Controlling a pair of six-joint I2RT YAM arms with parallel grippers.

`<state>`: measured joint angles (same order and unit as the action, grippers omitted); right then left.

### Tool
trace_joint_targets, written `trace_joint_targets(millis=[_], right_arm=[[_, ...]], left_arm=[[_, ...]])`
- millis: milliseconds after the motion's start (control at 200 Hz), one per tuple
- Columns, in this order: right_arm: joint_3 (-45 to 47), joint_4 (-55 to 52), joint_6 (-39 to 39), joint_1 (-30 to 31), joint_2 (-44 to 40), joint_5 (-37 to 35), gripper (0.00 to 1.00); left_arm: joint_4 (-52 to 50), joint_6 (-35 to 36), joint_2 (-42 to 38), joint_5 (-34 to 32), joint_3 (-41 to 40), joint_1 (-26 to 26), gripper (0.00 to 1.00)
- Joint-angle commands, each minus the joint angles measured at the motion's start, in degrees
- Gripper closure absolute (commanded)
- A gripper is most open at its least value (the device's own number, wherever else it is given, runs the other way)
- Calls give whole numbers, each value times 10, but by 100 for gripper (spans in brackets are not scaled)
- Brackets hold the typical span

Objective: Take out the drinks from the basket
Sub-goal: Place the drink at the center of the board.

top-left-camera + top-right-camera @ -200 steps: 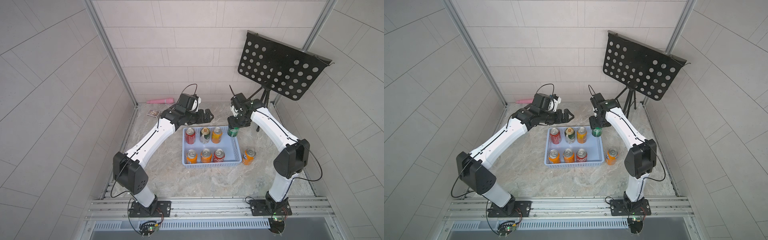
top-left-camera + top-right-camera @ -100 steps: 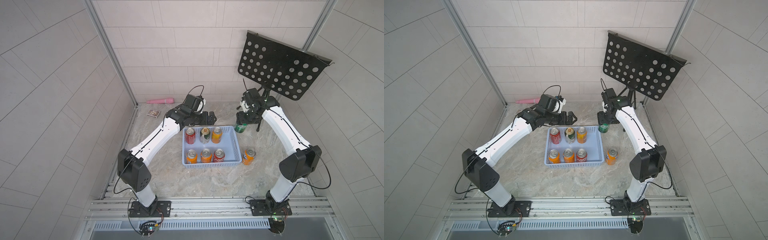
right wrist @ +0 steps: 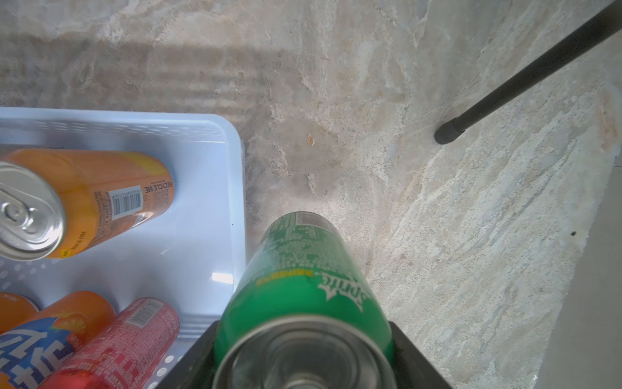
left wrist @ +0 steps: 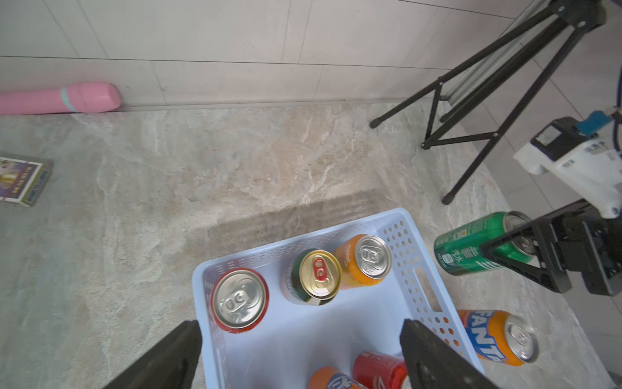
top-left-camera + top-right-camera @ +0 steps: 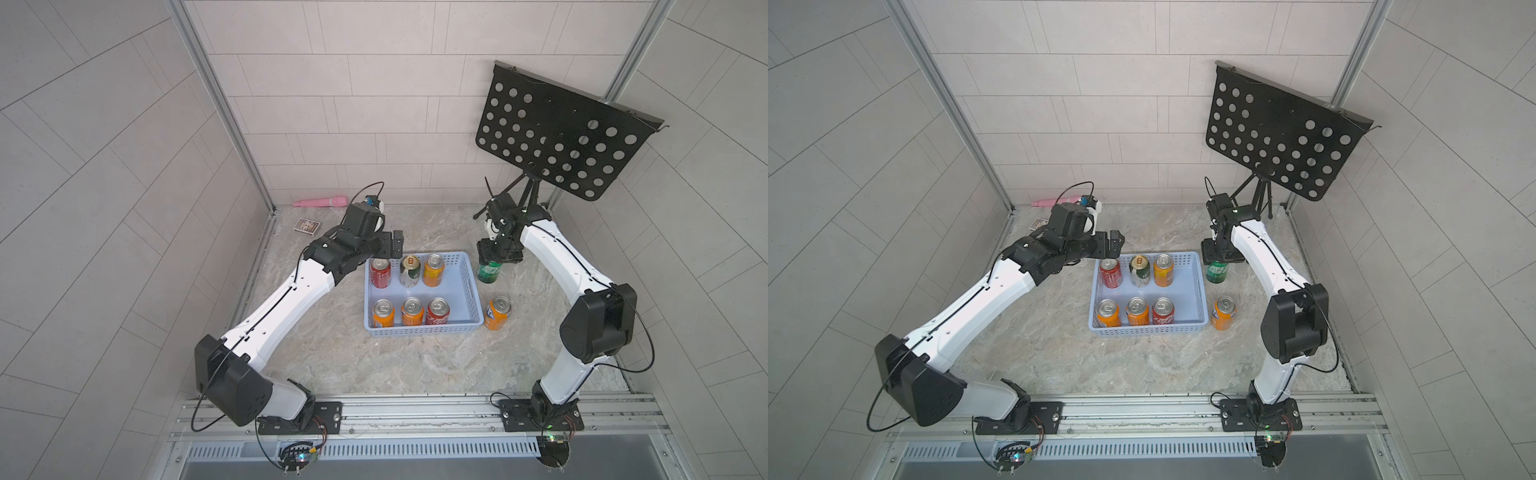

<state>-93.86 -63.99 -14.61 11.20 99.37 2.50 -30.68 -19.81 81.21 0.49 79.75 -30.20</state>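
orange can (image 5: 496, 312): stands outside, just right of the basket (image 5: 424, 330).
basket: we count six cans (image 5: 412, 309) inside.
right gripper (image 5: 492, 259): clamps the green can (image 5: 489, 271) beside the far right corner.
left gripper (image 5: 392, 246): fingers spread, above the far left corner.

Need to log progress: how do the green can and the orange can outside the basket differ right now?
The green can is clamped at its top by the right gripper; the orange can stands free, untouched. The green can is by the far right corner of the basket, the orange can by its near right corner. Both are upright and outside the basket.
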Motion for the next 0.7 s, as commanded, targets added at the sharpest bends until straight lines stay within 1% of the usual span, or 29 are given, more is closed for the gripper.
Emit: trace_joint_targets(millis=[0, 85, 185, 285, 445, 695], right_arm=[[14, 41, -9, 0, -17, -14, 91], [30, 51, -10, 0, -14, -24, 91], [53, 68, -10, 0, -11, -34, 91], [74, 90, -12, 0, -10, -31, 91], [100, 116, -17, 0, -9, -30, 91], [137, 145, -16, 0, -10, -13, 90]], left_arm=[[16, 14, -12, -44, -24, 10, 0], [27, 15, -22, -49, -41, 12, 0], [29, 25, -31, -48, -42, 14, 0], [31, 28, -35, -55, -48, 15, 0], [30, 31, -25, -39, -49, 16, 0], [32, 27, -18, -38, -49, 16, 0]])
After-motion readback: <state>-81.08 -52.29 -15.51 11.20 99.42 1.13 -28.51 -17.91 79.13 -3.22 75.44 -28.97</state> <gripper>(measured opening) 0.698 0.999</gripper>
